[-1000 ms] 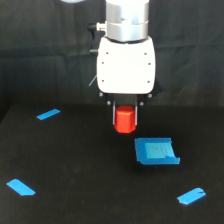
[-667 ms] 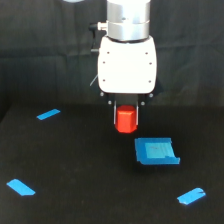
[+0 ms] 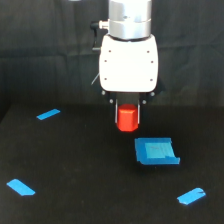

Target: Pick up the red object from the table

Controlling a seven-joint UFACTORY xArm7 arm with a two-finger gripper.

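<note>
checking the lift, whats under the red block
Only bare matte black table shows beneath the small orange-red hexagonal block, which hangs clear of it. The block's top is hidden between the jaws under the white gripper.

The red object [image 3: 127, 118] sits between the fingers of the gripper [image 3: 128, 116], above the table [image 3: 80, 165]. A flat patch of blue tape lies just below it, toward the exterior view's right. 3 tape strips [image 3: 48, 114] lie scattered well apart.
</note>
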